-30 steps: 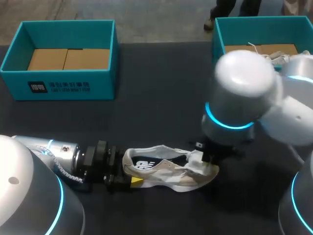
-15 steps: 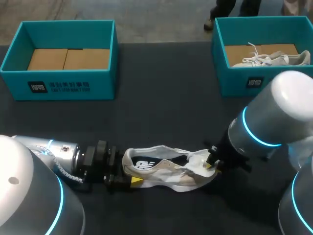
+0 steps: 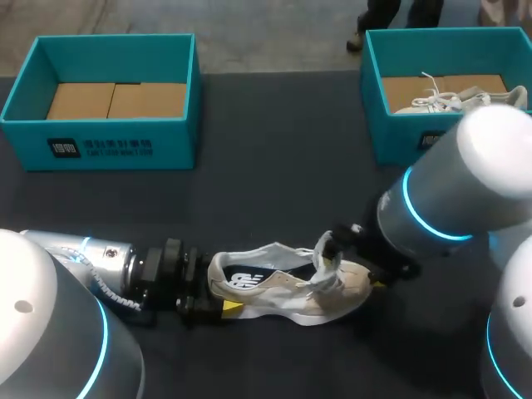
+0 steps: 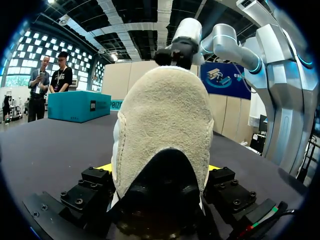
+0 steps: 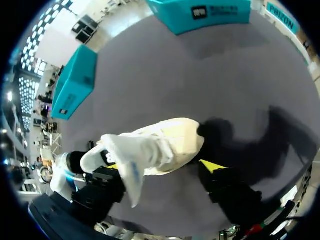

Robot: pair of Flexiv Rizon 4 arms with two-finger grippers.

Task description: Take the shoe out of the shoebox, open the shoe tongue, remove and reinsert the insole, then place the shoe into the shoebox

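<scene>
A beige and white shoe (image 3: 287,287) stands upright on the dark table, near the front edge. My left gripper (image 3: 212,301) is shut on its heel (image 4: 162,130), a finger on each side. My right gripper (image 3: 356,274) stands open around the toe end (image 5: 175,142), its fingers wide apart and one yellow fingertip (image 5: 212,165) clear of the toe. The white tongue (image 3: 325,252) sticks up loose from the shoe's opening and nothing holds it. The dark insole (image 3: 249,278) shows inside the shoe.
A teal shoebox (image 3: 108,137) with cardboard in its bottom stands at the back left. A second teal shoebox (image 3: 399,137) at the back right holds another white shoe (image 3: 457,100). Dark table surface lies between the boxes and the shoe.
My right gripper has opened and let go of the tongue, and the right arm has swung round at the toe. The left gripper has kept still on the heel.
</scene>
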